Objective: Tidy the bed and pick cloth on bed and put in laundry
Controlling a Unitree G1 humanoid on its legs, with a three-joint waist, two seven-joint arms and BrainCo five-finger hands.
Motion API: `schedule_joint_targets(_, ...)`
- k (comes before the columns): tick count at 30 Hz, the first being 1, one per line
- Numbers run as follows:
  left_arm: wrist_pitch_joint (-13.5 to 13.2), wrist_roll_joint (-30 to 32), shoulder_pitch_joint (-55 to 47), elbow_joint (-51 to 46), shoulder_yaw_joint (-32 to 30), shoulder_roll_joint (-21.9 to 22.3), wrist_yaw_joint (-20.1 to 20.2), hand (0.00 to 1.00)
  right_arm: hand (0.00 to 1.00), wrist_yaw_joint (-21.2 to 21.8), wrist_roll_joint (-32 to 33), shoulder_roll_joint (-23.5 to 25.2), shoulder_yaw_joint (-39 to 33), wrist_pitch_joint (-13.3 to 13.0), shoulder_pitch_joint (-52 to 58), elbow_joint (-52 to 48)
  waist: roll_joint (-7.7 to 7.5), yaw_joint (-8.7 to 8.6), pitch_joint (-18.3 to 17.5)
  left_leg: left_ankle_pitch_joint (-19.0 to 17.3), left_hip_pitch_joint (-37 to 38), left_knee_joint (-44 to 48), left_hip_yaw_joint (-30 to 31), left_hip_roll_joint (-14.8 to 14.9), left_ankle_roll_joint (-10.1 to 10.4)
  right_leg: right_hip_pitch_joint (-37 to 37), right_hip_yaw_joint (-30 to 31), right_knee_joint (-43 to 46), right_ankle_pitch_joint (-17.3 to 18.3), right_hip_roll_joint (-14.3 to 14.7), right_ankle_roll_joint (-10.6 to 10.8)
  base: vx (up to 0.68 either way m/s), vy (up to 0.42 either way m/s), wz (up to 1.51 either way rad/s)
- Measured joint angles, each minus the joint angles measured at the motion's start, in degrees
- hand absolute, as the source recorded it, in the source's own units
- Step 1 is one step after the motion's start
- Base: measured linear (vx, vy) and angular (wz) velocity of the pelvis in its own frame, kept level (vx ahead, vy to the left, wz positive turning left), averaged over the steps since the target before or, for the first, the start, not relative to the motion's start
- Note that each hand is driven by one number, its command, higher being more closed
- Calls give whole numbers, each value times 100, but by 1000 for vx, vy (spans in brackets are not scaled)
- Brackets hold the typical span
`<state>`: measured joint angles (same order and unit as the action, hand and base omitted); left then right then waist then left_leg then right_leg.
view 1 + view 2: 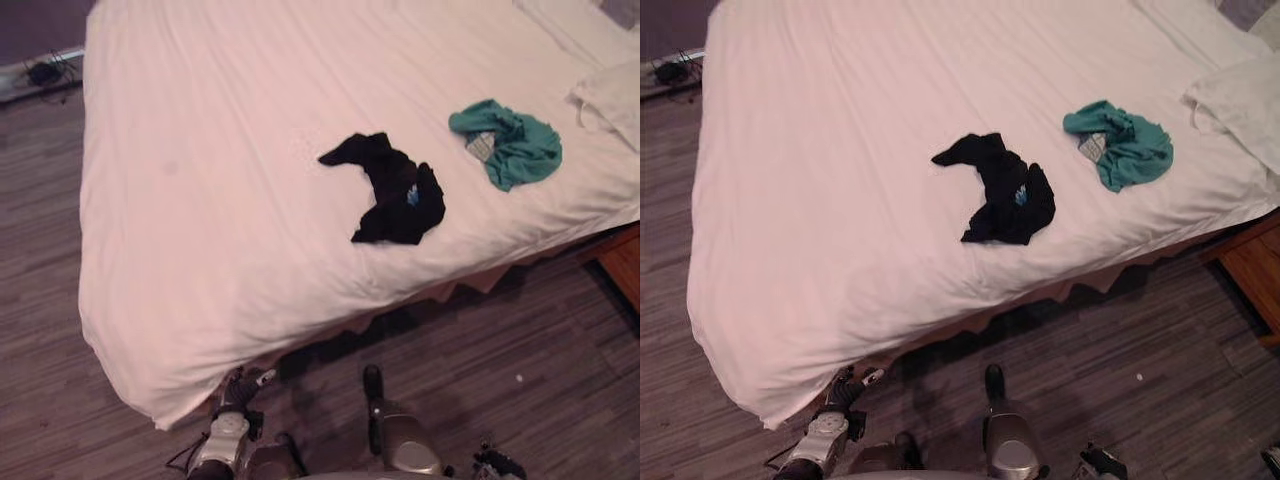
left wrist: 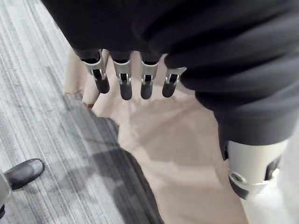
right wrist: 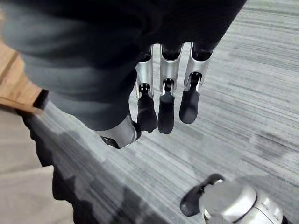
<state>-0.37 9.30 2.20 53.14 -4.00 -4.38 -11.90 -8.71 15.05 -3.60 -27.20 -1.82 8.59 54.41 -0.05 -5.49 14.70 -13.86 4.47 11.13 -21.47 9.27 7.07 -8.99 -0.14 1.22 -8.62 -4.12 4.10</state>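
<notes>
A crumpled black cloth (image 1: 390, 190) lies on the white-sheeted bed (image 1: 200, 200), toward its near edge. To the right of it sits a bunched teal cloth (image 1: 510, 148), close to a white pillow (image 1: 612, 98). My left hand (image 1: 240, 392) hangs low by the bed's near corner, well short of both cloths. In the left wrist view its fingers (image 2: 124, 79) are straight and empty over the hanging sheet. My right hand (image 3: 166, 93) hangs over the floor with relaxed, empty fingers; it also shows at the bottom right of the left eye view (image 1: 495, 463).
A wooden nightstand (image 1: 622, 265) stands at the bed's right side. A dark bundle of cords (image 1: 45, 72) lies on the floor beyond the bed's far left corner. Grey wood-grain floor (image 1: 520, 340) runs along the bed's near side.
</notes>
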Motion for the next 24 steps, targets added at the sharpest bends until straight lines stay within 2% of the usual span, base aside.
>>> schedule_joint_targets(2, 14, 44, 1, 132, 111, -12, 62, 0, 0, 13, -126, 22, 0, 28, -56, 82, -7, -10, -5, 12, 179, -87, -188, -4, -12, -27, -81, 123, 71, -12, -26, 37, 29, -31)
schedule_joint_targets(3, 20, 57, -29, 178, 219, 2, 68, 0, 0, 12, -244, 42, -10, 72, -102, 123, 1, -13, -2, 27, 299, -164, -370, 15, -22, -144, -820, 483, 383, -190, -281, 22, 7, -55)
schedule_joint_targets(4, 48, 133, -116, 210, 242, 15, 68, 0, 0, 16, -343, 67, -44, 86, -148, 147, 29, -13, -6, 33, 410, -246, -595, 45, -9, -263, -1924, 1030, 717, -518, -504, 49, 17, -69)
schedule_joint_targets(5, 75, 188, -147, 253, 275, 25, 69, 0, 0, 18, -400, 88, -48, 89, -164, 160, 54, -14, -14, 33, 486, -281, -728, 70, 4, -276, -2452, 1273, 843, -690, -613, 124, 23, -96)
schedule_joint_targets(6, 146, 314, -171, 382, 418, -30, 74, 0, 0, 26, -497, 129, -40, 95, -204, 270, 17, -21, -97, 16, 647, -328, -1025, 100, 104, -305, -3413, 1655, 1000, -998, -678, 234, -14, -114)
schedule_joint_targets(7, 171, 420, -154, 420, 443, -50, 76, 0, 0, 27, -573, 134, -28, 98, -280, 388, 33, -11, -112, -5, 752, -315, -1287, 173, 203, -331, -3903, 1873, 1041, -1072, -676, 247, -47, -125)
schedule_joint_targets(8, 174, 498, -128, 442, 442, -50, 85, 0, 0, 25, -633, 136, -21, 95, -333, 452, 28, -13, -115, 16, 799, -315, -1473, 168, 245, -396, -4193, 2001, 1071, -1088, -808, 226, -81, -147)
schedule_joint_targets(9, 174, 593, -72, 492, 447, -39, 153, 0, 0, 22, -695, 120, 0, 92, -381, 508, 42, -25, -114, 39, 969, -327, -1876, 168, 289, -493, -4656, 2272, 1257, -1123, -1110, 150, -75, -123)
schedule_joint_targets(10, 173, 645, -70, 494, 452, -32, 186, 0, 0, 20, -731, 111, 3, 93, -376, 516, 57, -35, -111, 35, 1060, -335, -2026, 168, 295, -493, -4714, 2337, 1349, -1106, -1184, 165, -105, -152)
schedule_joint_targets(12, 165, 738, 40, 501, 587, 17, 197, 0, 0, 18, -847, 103, 38, 95, -373, 539, 82, -128, -122, 62, 1347, -140, -2523, 205, 379, -550, -4369, 2486, 1688, -863, -1102, 178, -124, -136)
schedule_joint_targets(13, 153, 800, 110, 507, 596, 20, 204, 0, 0, 21, -885, 99, 145, 91, -374, 539, 78, -150, -130, 26, 1348, 464, -2743, 394, 440, -584, -4038, 2459, 1756, -679, -1077, 342, -197, -254)
schedule_joint_targets(14, 120, 883, 77, 508, 570, 73, 207, 0, 0, 27, -920, 76, 354, 53, -380, 530, 175, -80, -175, 359, 1051, 2601, -2742, 1171, 441, -582, -3258, 2198, 1770, -102, -1099, 332, -150, -266)
schedule_joint_targets(15, 119, 884, 36, 515, 569, 48, 205, 0, 0, 25, -927, 78, 416, 42, -382, 529, 242, -30, -188, 543, 877, 3286, -2545, 1425, 253, -558, -3006, 2079, 1754, 63, -1129, 288, -121, -263)
schedule_joint_targets(16, 116, 878, 32, 519, 569, 58, 195, 0, 0, 18, -949, 66, 482, 33, -393, 531, 274, 10, -183, 576, 678, 3855, -2274, 1574, 80, -518, -2770, 1996, 1742, 235, -1180, 159, 4, -186)
schedule_joint_targets(17, 108, 873, 4, 520, 568, 86, 183, 0, 0, 11, -1000, 34, 596, 53, -458, 592, 295, 48, -167, 408, 237, 4750, -1642, 1624, -170, -430, -2371, 1909, 1703, 466, -1253, 163, 18, -223)
schedule_joint_targets(18, 93, 814, -44, 522, 565, 138, 158, 0, 0, -4, -1033, 7, 733, 67, -458, 664, 289, 75, -130, 245, -201, 5324, -852, 1463, -183, -204, -1945, 1797, 1679, 653, -1304, 242, 52, -281)
schedule_joint_targets(19, 3, 686, -201, 460, 558, 234, 115, 0, 0, -10, -1078, -19, 820, 69, -412, 703, 255, 199, -97, 95, -457, 5267, -52, 1031, -196, 104, -1384, 1645, 1676, 820, -1314, 194, 73, -222)
schedule_joint_targets(20, -28, 636, -238, 418, 545, 258, 86, 0, 0, -10, -1098, -28, 834, 67, -407, 697, 225, 215, -93, 87, -525, 5219, 108, 928, -206, 161, -1304, 1595, 1678, 850, -1315, 185, 126, -216)
schedule_joint_targets(22, -139, 481, -285, 196, 465, 270, -68, 0, 0, -9, -1248, -79, 924, 71, -443, 705, 242, 361, -88, 56, -1036, 4497, 896, 378, -249, 370, -467, 1439, 1675, 1026, -1225, 192, 173, -192)
schedule_joint_targets(23, -148, 475, -287, 194, 413, 283, -82, 0, 0, -9, -1271, -77, 920, 72, -464, 705, 236, 366, -83, 45, -1137, 4226, 1093, 259, -266, 378, -333, 1415, 1648, 1025, -1169, 166, 162, -173)
schedule_joint_targets(24, -161, 412, -289, 193, 352, 340, -97, 0, 0, -7, -1331, -90, 913, 70, -468, 702, 252, 357, -90, 46, -1263, 3473, 1585, 34, -262, 388, -144, 1292, 1561, 1014, -1032, 145, 197, -159)
